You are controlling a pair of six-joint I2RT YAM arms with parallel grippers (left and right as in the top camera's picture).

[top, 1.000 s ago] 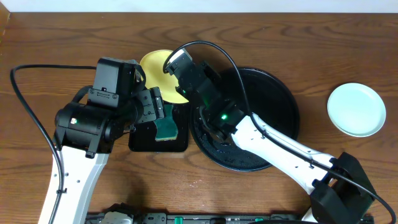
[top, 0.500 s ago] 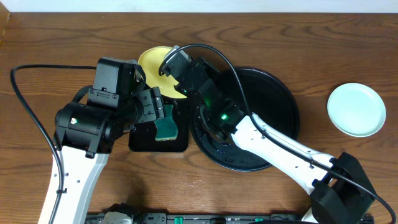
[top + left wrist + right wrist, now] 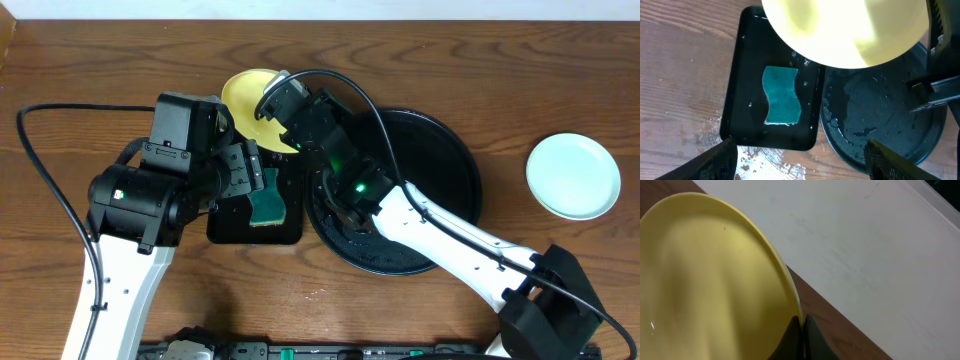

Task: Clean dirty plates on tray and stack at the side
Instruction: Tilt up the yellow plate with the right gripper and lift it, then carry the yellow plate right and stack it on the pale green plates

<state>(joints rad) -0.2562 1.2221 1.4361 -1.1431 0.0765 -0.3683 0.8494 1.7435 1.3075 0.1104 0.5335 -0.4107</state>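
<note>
My right gripper (image 3: 802,330) is shut on the rim of the pale yellow plate (image 3: 247,103) and holds it lifted and tilted over the far end of the small rectangular tray. The plate fills the top of the left wrist view (image 3: 850,30) and the left of the right wrist view (image 3: 710,280). The large round black tray (image 3: 455,170) lies wet at the centre, also in the left wrist view (image 3: 880,120). A mint-white plate (image 3: 573,176) lies on the table at the right. My left gripper (image 3: 800,155) is open and empty above the rectangular tray.
A small rectangular black tray (image 3: 225,228) holds a teal sponge (image 3: 267,205), also in the left wrist view (image 3: 782,95). Water is spilled on the wood in front of it (image 3: 780,165). The table's far edge meets a white wall (image 3: 880,240).
The right gripper has carried the yellow plate slightly farther back. The left arm has not moved.
</note>
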